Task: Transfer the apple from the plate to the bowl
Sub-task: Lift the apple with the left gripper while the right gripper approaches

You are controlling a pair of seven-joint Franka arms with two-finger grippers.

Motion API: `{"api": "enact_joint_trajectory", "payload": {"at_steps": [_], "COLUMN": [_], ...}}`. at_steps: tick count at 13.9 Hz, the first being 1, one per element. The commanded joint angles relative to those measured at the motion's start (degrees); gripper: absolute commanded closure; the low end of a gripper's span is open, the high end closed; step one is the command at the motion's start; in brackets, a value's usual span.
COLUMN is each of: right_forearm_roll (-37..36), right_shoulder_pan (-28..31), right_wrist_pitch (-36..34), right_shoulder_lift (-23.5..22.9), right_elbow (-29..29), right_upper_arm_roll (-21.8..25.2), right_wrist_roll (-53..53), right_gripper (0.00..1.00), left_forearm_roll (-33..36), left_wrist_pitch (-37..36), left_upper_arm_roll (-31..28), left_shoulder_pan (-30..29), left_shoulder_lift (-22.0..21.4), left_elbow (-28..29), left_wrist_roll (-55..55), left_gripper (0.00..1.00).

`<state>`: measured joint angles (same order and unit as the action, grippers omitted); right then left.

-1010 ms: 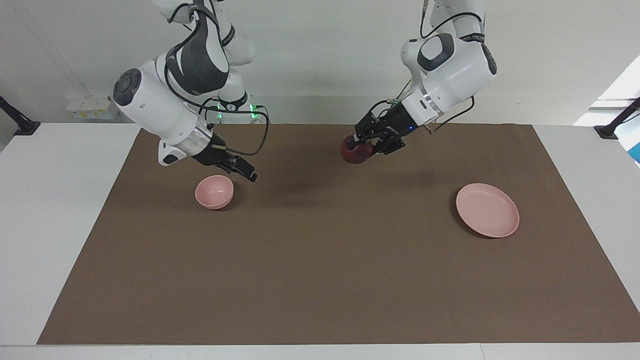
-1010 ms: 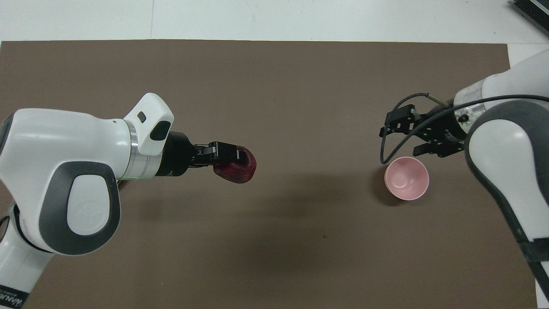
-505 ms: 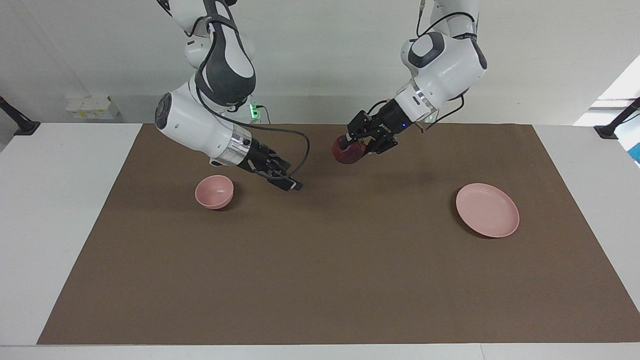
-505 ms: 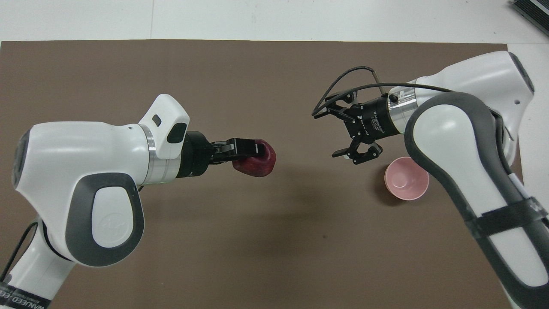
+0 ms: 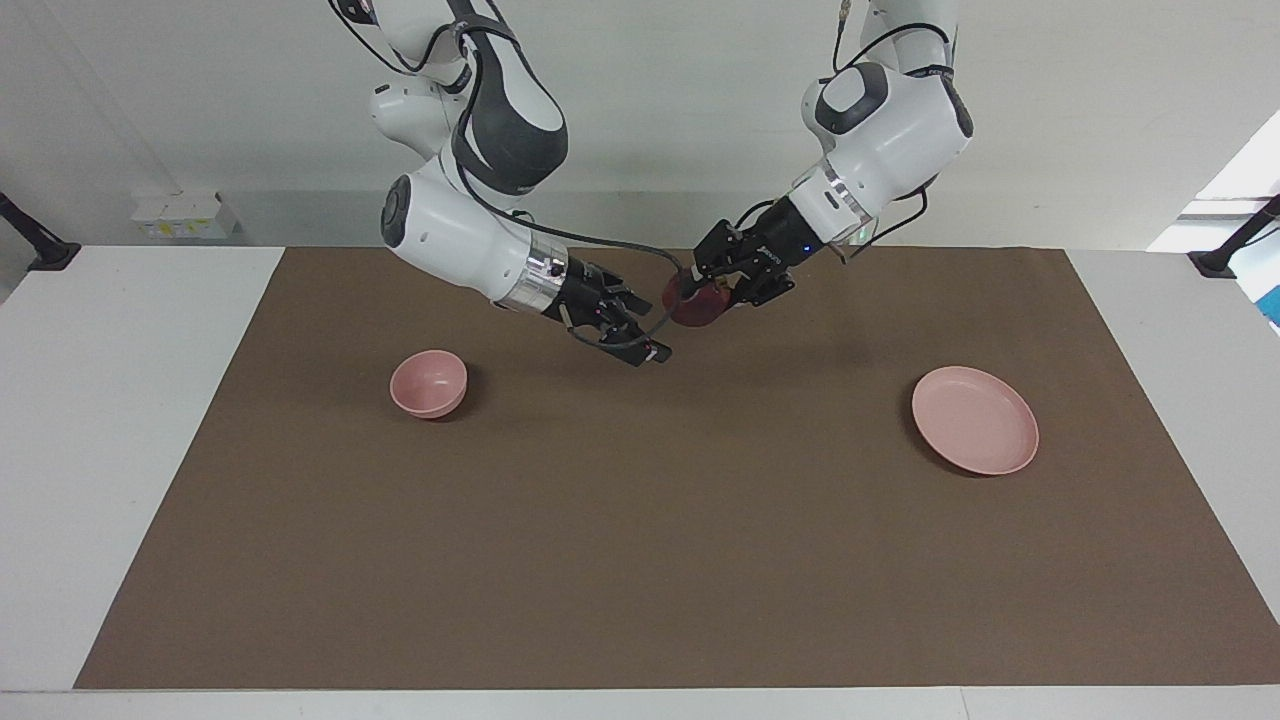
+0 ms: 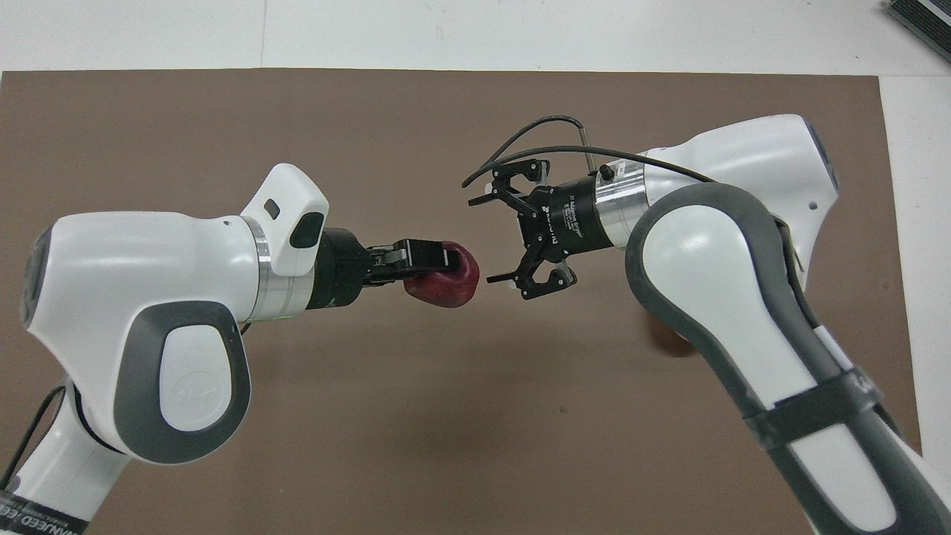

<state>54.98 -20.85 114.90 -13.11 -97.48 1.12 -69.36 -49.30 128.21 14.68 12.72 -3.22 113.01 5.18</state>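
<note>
The left hand grips the dark red apple in the air above the middle of the brown mat on the surface. The right hand faces it with fingers spread wide, just beside the apple. The pink bowl and pink plate sit empty, well apart, at the right arm's and left arm's ends.

White surface with a big brown mat covering most of it. On the mat: small pink bowl toward the right arm's end, flat pink plate toward the left arm's end, well apart, both empty
</note>
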Motion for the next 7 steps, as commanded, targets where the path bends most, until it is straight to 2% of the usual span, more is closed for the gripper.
{"api": "enact_joint_trajectory", "payload": {"at_steps": [1,7], "right_forearm_roll": [1.97,3.11], "right_shoulder_pan": [-0.59,-1.21], "right_wrist_pitch": [0.50,-0.99], "right_shoulder_lift": [0.63,1.16], "right_elbow": [-0.34,-0.34], "right_upper_arm_roll": [0.02,-1.73], "right_wrist_roll": [-1.39,-3.24], "right_gripper": [0.00,0.00], "left_forearm_roll": [-0.98,-0.71], "left_wrist_pitch": [0.28,0.28], "left_upper_arm_roll": [-0.53,-0.53], "left_shoulder_pan": [0.73,0.73], "left_shoulder_lift": [-2.06,-2.06], "left_elbow": [1.86,1.86], "left_wrist_roll": [0.71,0.80], "left_gripper": [1.00,1.00]}}
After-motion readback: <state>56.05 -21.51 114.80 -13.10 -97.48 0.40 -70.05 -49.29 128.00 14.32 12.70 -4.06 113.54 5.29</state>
